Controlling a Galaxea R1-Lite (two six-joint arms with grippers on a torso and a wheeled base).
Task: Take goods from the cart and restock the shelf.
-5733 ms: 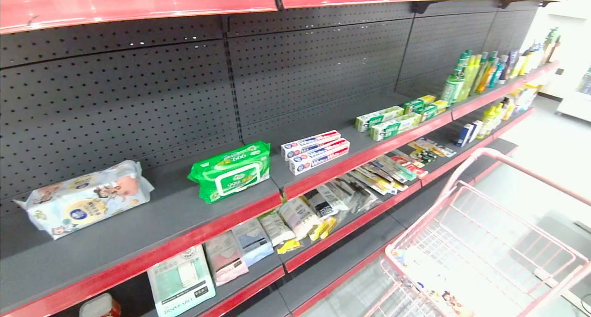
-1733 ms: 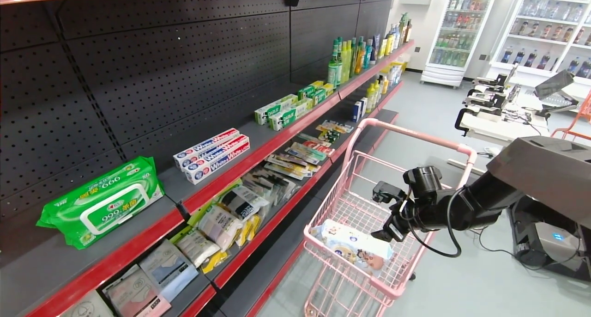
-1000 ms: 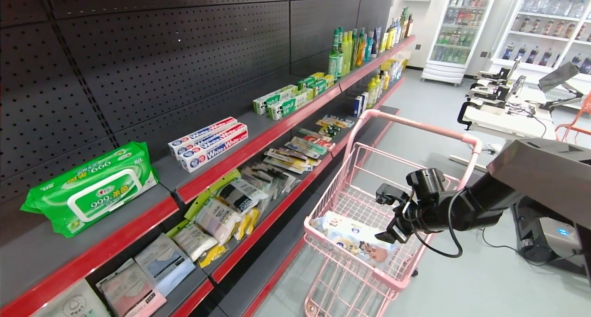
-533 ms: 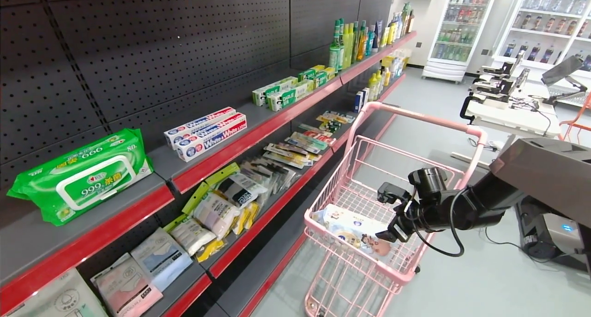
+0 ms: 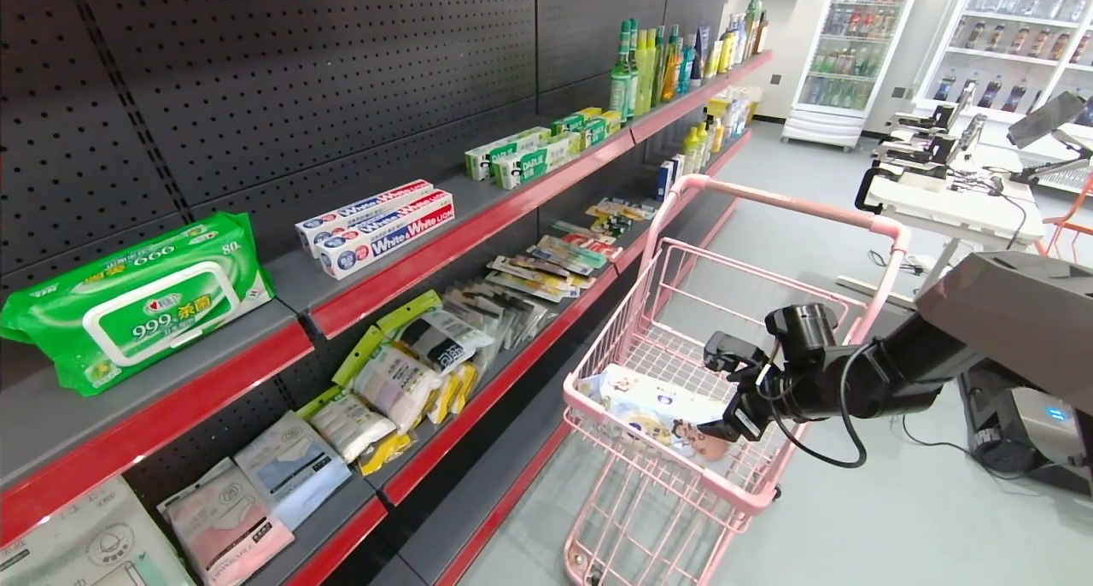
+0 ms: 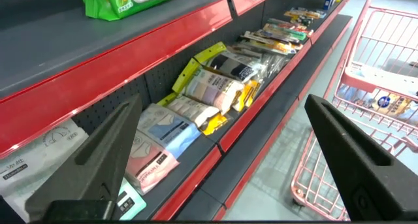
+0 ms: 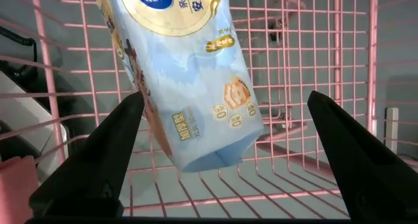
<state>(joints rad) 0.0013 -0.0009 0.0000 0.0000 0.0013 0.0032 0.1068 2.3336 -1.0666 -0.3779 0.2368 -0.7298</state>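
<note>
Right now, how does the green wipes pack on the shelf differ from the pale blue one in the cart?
The green plastic wipes pack lies on the grey shelf; the pale blue cartoon-printed wipes pack lies in the pink wire cart. The green pack shows a white-edged lid; the blue pack a gold-ringed round label. Both are soft packs.

Pale grey floor [image 5: 854, 526] runs to glass-door drink coolers [image 5: 832, 56], a white table [image 5: 956, 214] standing nearby.

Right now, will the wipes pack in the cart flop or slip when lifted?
The wipes pack looks like a soft film pouch, so it may sag held by one end. Its glossy wrap could slip. Flat in the cart, it shouldn't roll.
</note>
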